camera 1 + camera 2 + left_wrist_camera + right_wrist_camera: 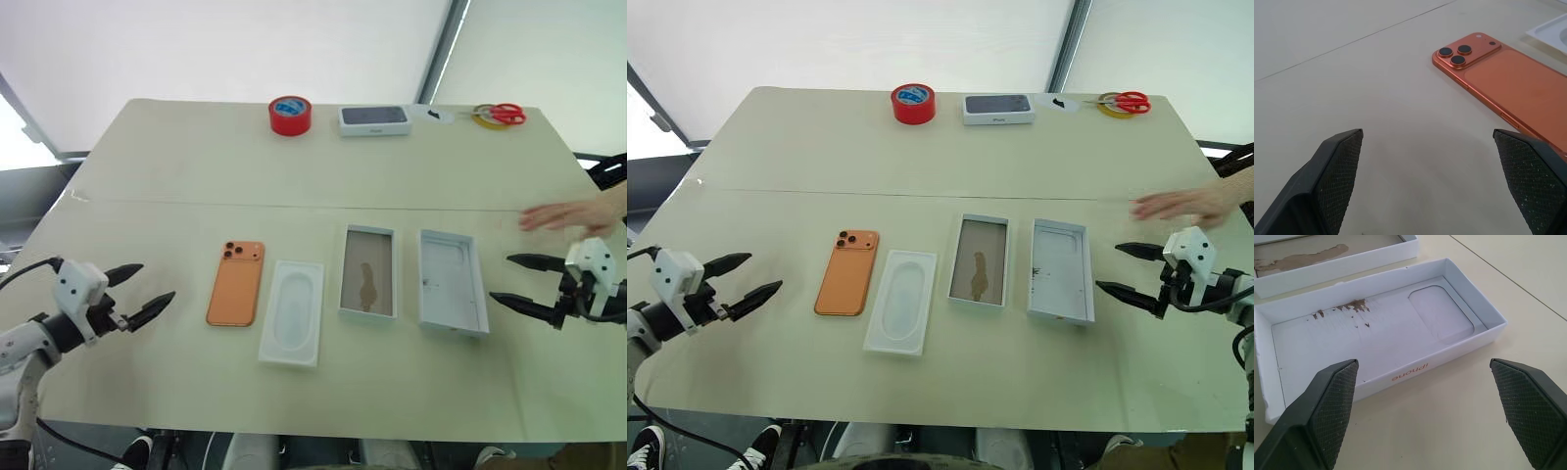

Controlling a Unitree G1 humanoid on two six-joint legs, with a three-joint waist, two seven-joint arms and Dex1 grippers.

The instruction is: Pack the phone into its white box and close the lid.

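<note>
Pale and broad, the table (147, 176) carried everything in a row near its front edge, and nothing had yet been packed. At the row's left end lay the phone (236, 283), orange back up, camera block toward the far edge. Just beside it sat a white moulded insert (292, 312), then the white box (368, 272) with its brownish floor bare, then the lid (453, 282) lying inside-up at the right end. Every step was left, by my reading — lifting the phone, seating it in the box, turning the lid over and pressing it down.

The left gripper (137, 292) hung wide and empty near the table's left edge, pointing at the phone. The right gripper (522, 284) was equally wide and empty, just off the lid's right side. A person's hand (568, 215) hovered blurred over the right edge.

Orange lettering on the lid's outer wall read "iPhone", seen upside down in the right wrist view. Along the far edge stood a red tape roll (290, 116), a dark-topped white box (374, 120) with writing too small to read, and red-handled scissors (502, 115).
</note>
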